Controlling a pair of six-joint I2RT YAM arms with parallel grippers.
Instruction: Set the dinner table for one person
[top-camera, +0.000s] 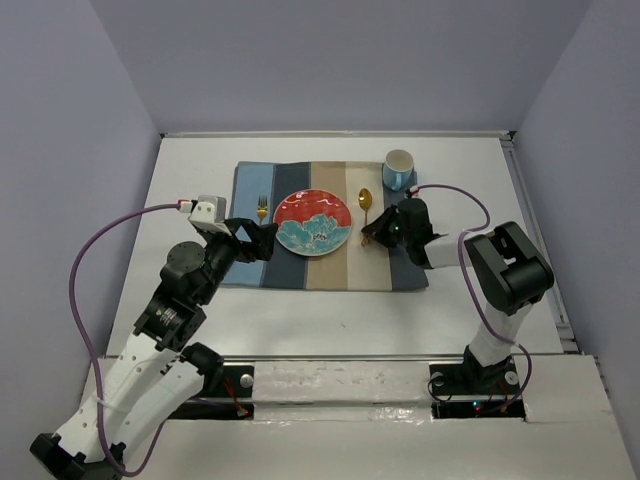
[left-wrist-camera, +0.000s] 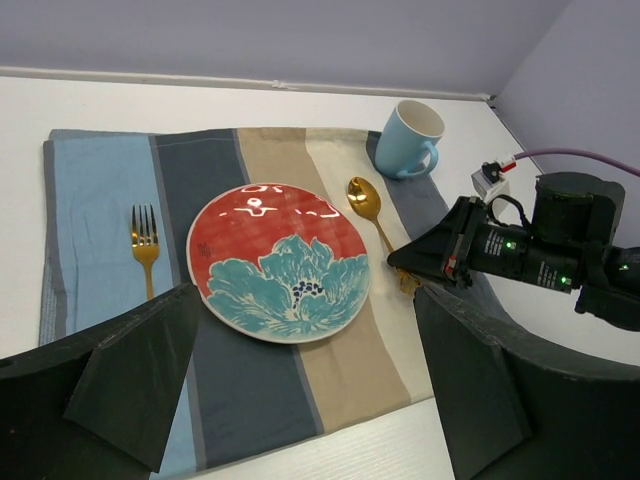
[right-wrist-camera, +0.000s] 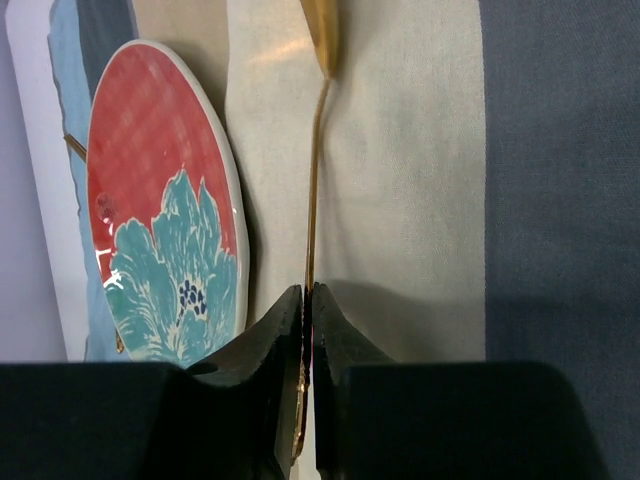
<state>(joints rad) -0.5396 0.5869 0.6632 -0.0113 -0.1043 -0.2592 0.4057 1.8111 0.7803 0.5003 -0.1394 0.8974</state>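
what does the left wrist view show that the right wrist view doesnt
Only left wrist: the blue mug and the right tool seen from outside. Only right wrist: a close look at the handle of the gold spoon, pinched between that tool's fingers. Both: the gold spoon, the red and teal plate, the striped placemat.
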